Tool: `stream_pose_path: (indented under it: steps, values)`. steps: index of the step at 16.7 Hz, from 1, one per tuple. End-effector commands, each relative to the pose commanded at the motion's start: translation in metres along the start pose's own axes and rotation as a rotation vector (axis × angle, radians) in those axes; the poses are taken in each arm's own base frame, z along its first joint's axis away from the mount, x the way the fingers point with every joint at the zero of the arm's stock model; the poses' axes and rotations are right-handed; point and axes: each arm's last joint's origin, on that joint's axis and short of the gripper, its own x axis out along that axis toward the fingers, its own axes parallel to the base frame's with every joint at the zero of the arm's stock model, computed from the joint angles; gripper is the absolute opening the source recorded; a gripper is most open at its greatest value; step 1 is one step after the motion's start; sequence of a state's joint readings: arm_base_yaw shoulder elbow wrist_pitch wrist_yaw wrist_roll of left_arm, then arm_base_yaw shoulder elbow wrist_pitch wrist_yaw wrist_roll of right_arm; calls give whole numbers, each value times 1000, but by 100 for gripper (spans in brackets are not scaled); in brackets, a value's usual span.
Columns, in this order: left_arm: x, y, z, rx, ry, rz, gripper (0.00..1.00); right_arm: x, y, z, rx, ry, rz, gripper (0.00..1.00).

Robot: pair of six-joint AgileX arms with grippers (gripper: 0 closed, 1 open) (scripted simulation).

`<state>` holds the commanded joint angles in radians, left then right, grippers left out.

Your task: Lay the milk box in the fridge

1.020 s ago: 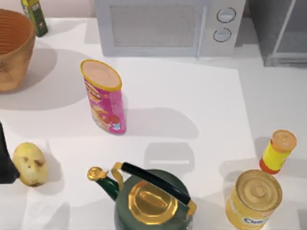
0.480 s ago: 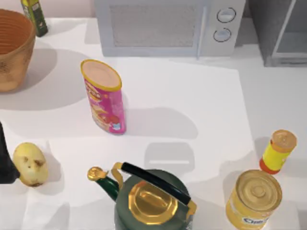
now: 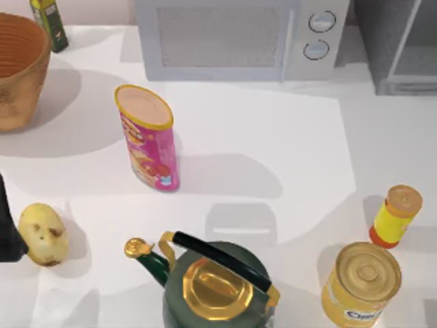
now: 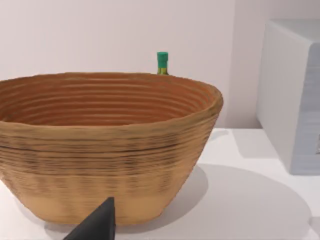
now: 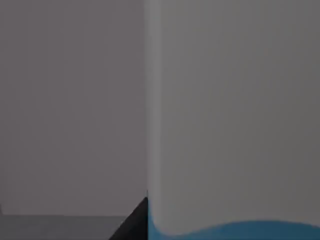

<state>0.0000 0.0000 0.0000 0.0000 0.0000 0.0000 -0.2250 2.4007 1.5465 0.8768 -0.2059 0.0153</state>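
Fingers of the right gripper (image 5: 137, 221) grip the milk box (image 5: 235, 115): one dark fingertip (image 5: 134, 223) presses against the carton's edge, and the carton's white face, with light blue starting lower down, sits right up against that fingertip. No writing can be read on it, and a plain grey surface lies beyond the fingertip. Whether the left gripper (image 4: 99, 224) is open or closed cannot be told. Straight ahead of it stands the woven basket (image 4: 107, 150), whose ribbed inner wall shows but whose floor stays hidden. The green cap of an oil bottle (image 4: 162, 62) pokes up behind the far rim, and the white microwave (image 4: 295, 95) stands off to one side. From above, the left arm (image 3: 5, 225) sits at the table's left edge with a potato (image 3: 42, 234) just beside it. The fridge (image 3: 382, 48) stands in the far right corner next to the microwave, whose door is shut. On the table (image 3: 273, 143), the pink crisps tube (image 3: 149, 140) carries printed pictures and lettering too small to read. The yellow tin (image 3: 360, 285) wears its gold lid, and the blue wording low on its side is cut off and unreadable. Near the tin are a small yellow bottle (image 3: 395, 215) with an orange cap and a green kettle (image 3: 215, 283) with its gold lid on.
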Motion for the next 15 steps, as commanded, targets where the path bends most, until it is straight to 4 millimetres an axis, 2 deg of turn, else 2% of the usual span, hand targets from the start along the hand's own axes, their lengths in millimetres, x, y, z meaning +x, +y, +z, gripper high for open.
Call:
stream_pose_path:
  steps: [3, 8, 15]
  values:
    - [0, 0, 0, 0, 0, 0, 100, 11, 3, 2, 3, 6, 3, 0]
    - [0, 0, 0, 0, 0, 0, 100, 11, 3, 2, 3, 6, 2, 0]
    - [0, 0, 0, 0, 0, 0, 100, 11, 3, 2, 3, 6, 2, 53]
